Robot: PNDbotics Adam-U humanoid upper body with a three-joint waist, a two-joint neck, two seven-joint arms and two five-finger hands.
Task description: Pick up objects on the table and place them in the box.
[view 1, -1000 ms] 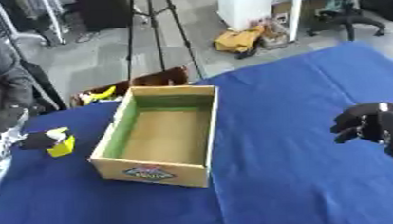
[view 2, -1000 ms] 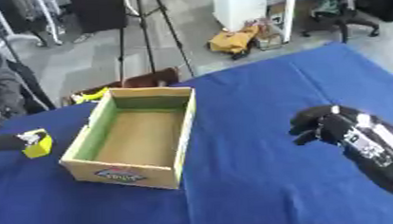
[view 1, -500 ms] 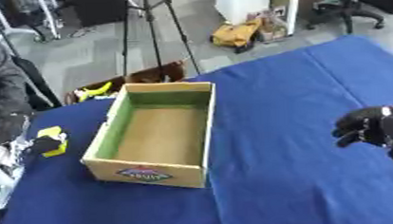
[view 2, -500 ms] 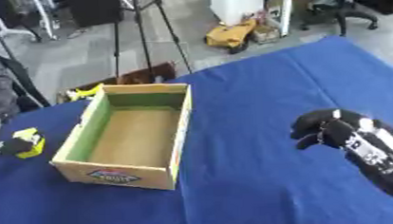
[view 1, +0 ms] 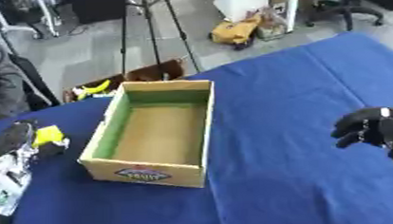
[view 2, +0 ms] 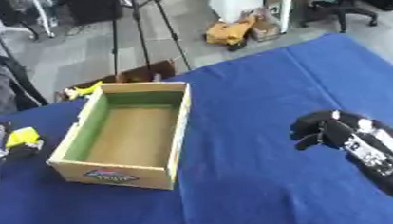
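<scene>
Left eye view shows the box (view 1: 151, 135) empty on the blue table (view 1: 298, 81), so nothing looks placed yet. A yellow object (view 1: 48, 135) sits just left of it by the left hand (view 1: 14, 138), whose fingers I cannot tell; the right hand (view 2: 327, 129) hovers well apart, fingers curled on nothing.

My right hand (view 2: 323, 129) is matte black with rounded fingers, its forearm carrying silver joint fittings and small pale markings.
</scene>
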